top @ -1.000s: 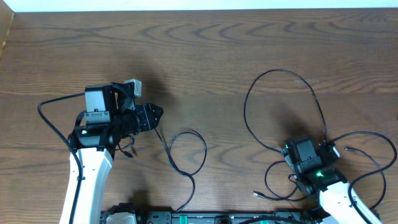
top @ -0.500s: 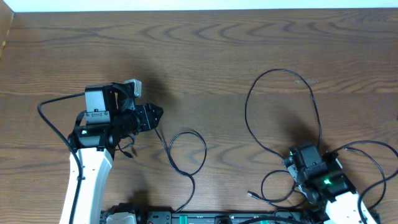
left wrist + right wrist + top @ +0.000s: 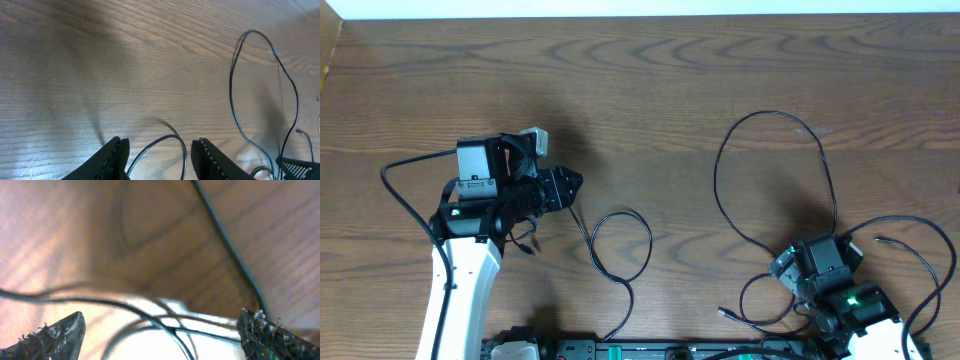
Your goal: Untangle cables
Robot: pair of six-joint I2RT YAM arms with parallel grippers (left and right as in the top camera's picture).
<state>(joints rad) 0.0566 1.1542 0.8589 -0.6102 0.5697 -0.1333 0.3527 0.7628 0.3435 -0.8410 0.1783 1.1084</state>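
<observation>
Wood table (image 3: 650, 80), cable (image 3: 772, 113) under right claw (image 3: 786, 266)

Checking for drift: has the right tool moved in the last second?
Yes. Overhead, the right tool has backed toward its own base and slightly right, away from the top of the black cable loop, which stayed put.

Left claw (image 3: 159, 146) parted, right claw (image 3: 161, 319) wide

The table (image 3: 650, 80) is showing brown wood with wavy grain; the cables (image 3: 775, 114) are appearing black; the left arm (image 3: 460, 290) is showing white below black.
</observation>
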